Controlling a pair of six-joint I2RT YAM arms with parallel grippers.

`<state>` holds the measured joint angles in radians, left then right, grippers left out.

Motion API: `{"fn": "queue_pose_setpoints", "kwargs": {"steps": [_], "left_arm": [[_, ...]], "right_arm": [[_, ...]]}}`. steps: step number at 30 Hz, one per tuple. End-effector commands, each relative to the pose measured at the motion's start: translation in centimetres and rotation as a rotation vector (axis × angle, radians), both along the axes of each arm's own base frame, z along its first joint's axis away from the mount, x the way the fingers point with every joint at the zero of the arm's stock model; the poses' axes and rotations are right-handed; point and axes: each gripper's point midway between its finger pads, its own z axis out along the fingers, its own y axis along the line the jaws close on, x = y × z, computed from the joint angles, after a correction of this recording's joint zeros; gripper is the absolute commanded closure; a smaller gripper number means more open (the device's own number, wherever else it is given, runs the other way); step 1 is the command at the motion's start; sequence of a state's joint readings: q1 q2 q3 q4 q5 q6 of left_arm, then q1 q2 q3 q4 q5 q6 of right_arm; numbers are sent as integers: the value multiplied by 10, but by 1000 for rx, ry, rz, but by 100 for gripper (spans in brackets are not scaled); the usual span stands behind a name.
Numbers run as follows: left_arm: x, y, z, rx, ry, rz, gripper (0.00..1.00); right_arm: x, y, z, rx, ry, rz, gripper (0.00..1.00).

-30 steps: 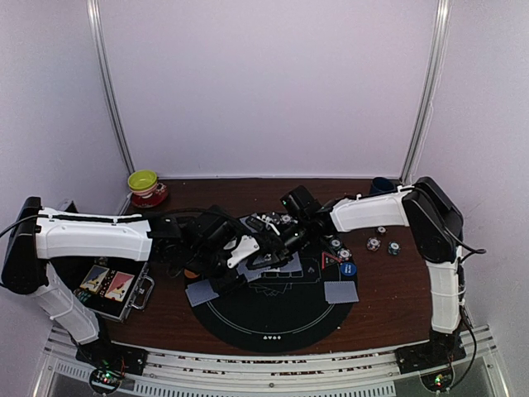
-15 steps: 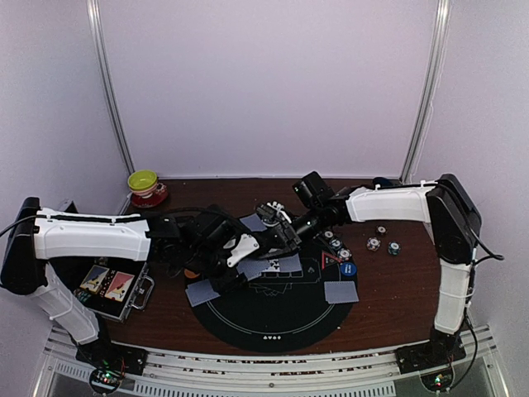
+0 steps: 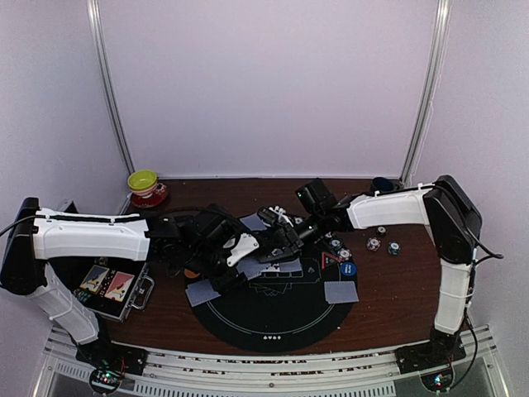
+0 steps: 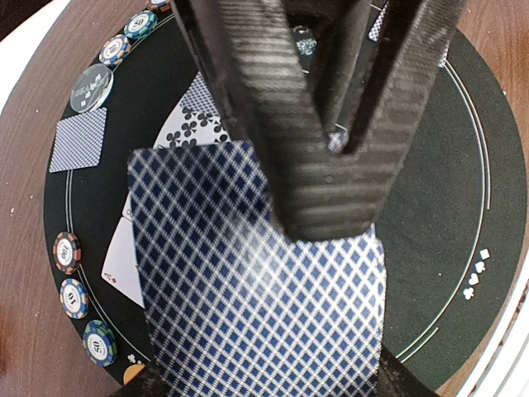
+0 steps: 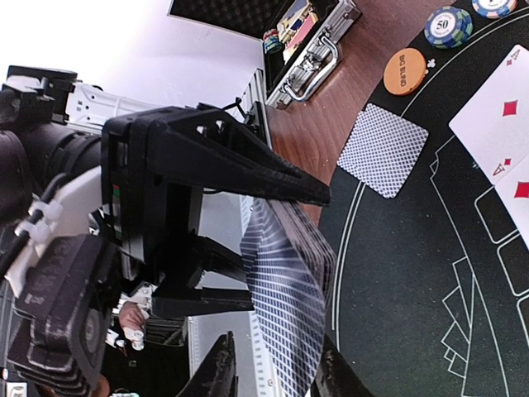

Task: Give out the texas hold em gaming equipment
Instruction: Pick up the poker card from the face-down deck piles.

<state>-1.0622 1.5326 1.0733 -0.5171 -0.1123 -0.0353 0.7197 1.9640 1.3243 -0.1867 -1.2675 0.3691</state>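
My left gripper (image 3: 240,252) (image 4: 264,382) is shut on a deck of blue-checked playing cards (image 4: 256,281) (image 5: 289,306), held over the black round mat (image 3: 273,318). My right gripper (image 3: 279,238) (image 5: 273,374) is open at the deck's edge, with one finger (image 4: 314,165) lying over the top card. Single face-down cards (image 3: 202,291) (image 3: 341,291) (image 3: 252,222) lie on the mat, with face-up cards (image 5: 500,116) near its middle. Striped chips (image 3: 374,244) (image 4: 73,296), a blue button (image 3: 346,269), an orange button (image 5: 405,72) and a red triangle marker (image 3: 331,259) rest around the rim.
An open metal case (image 3: 116,285) sits at the left table edge under my left arm. A yellow-green bowl on its red saucer (image 3: 145,184) stands at the back left. A dark blue mug (image 3: 380,184) is at the back right, behind my right arm.
My right gripper pulled back from the deck toward the far right, then returned to it with its jaws narrower. My left gripper has kept the deck still.
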Motion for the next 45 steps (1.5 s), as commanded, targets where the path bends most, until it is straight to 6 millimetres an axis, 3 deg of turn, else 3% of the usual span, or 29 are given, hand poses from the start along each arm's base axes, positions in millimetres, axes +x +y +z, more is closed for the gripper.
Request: {"fn": "queue_pose_setpoints", "kwargs": {"steps": [1,8,15,24,30,33,39,45], "left_arm": [[5,-6,15,-55,-35,8,34],[5,-6,13,-52,-34,9,35],[5,-5,14,-52,-36,9,34],[4,-4,16,-54,-38,4,34],[4,-4,14,-49,-32,2,34],[3,-2,13,-41,-27,6,34],[2,-1,12,-37,-26,5,34],[2,-4,13,-42,-23,-1,34]], "right_arm": [[0,4,14,56,11,10,72],[3,5,9,47,30,-10,100],[7,-2,7,6,-14,-8,100],[30,-38,17,-12,-98,-59,100],[34,-57,14,-38,-111,-71,100],[39,-78,1,-127,-152,-25,100],[31,-132,-30,-275,-141,168,100],[46,-155,-46,-431,-264,202,100]]}}
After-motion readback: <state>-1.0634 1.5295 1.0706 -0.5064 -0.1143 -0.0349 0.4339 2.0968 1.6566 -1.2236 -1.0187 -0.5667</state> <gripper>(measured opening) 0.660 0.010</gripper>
